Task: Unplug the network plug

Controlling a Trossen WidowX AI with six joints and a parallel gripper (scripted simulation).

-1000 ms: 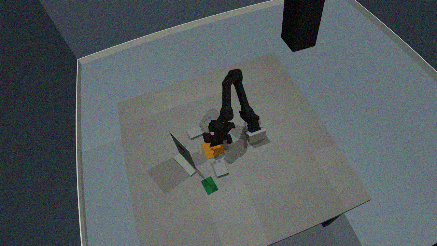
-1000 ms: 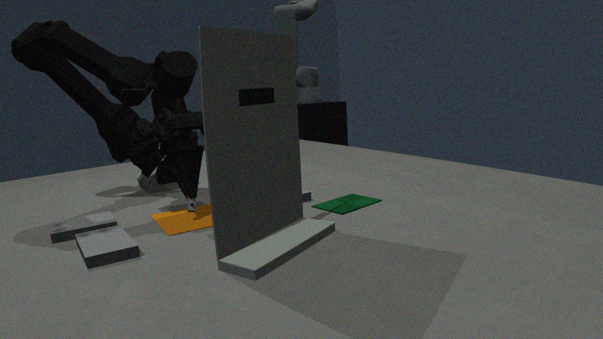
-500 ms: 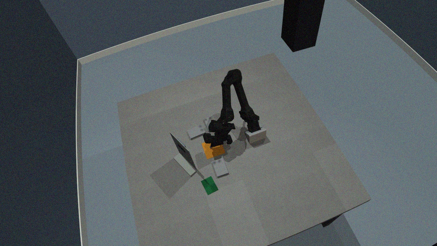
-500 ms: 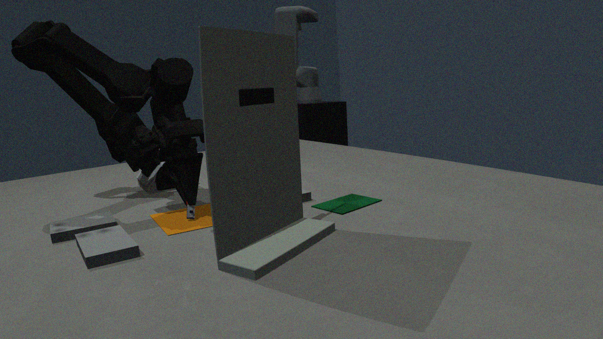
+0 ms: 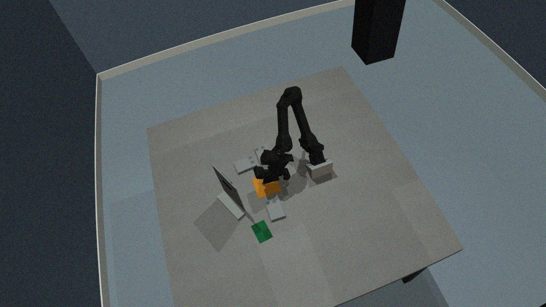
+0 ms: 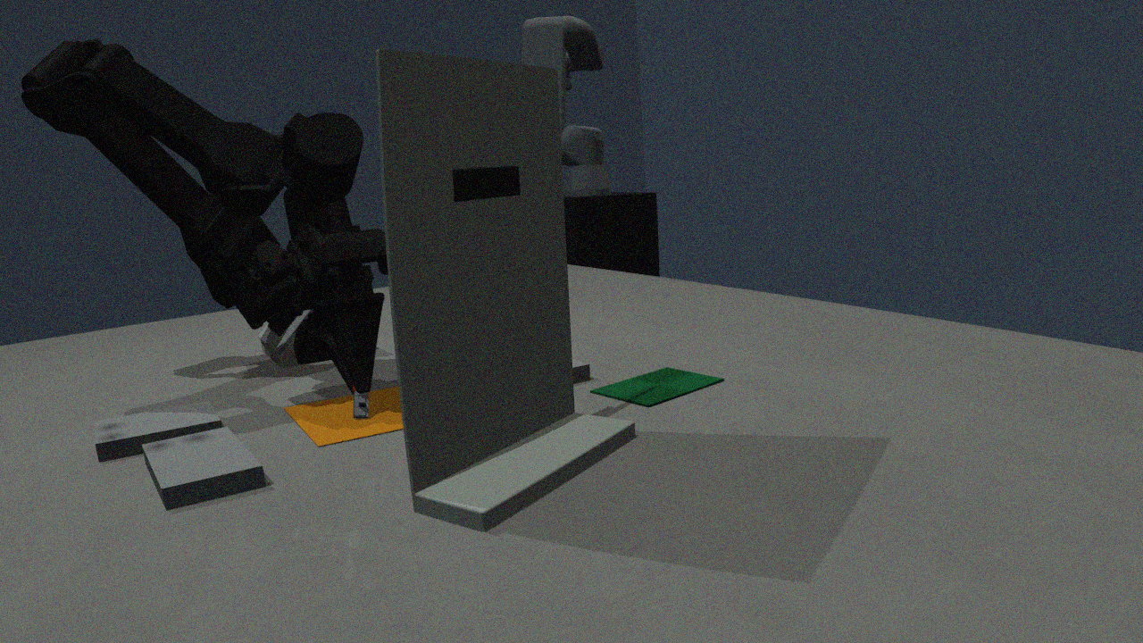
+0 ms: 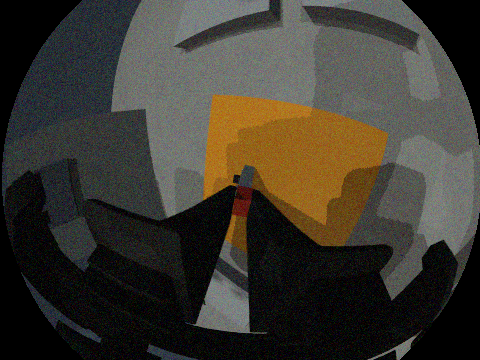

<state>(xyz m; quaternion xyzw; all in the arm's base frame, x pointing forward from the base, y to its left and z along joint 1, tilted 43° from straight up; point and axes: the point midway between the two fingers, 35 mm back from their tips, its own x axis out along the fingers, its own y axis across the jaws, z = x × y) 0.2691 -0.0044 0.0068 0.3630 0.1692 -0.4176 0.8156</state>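
The plug (image 6: 361,405) (image 7: 247,174), small and grey with a red part, is pinched between the fingertips of my gripper (image 6: 362,390) (image 7: 242,194). My gripper is shut on it and points down over the orange square (image 5: 258,187) (image 6: 320,425) (image 7: 290,155). The plug's lower end is at or just above the orange surface; whether it touches cannot be told. The upright panel (image 5: 236,197) (image 6: 479,320) (image 7: 122,145) stands beside the square, with a dark rectangular opening (image 6: 486,183) high on it. The arm hides the plug in the top view.
A green square (image 5: 262,231) (image 6: 667,382) lies farther off. Low grey blocks (image 5: 245,165) (image 5: 276,210) (image 6: 204,462) lie around the orange square. The panel stands on a pale foot (image 5: 230,206) (image 6: 531,462). A dark pedestal (image 6: 611,231) is in the background.
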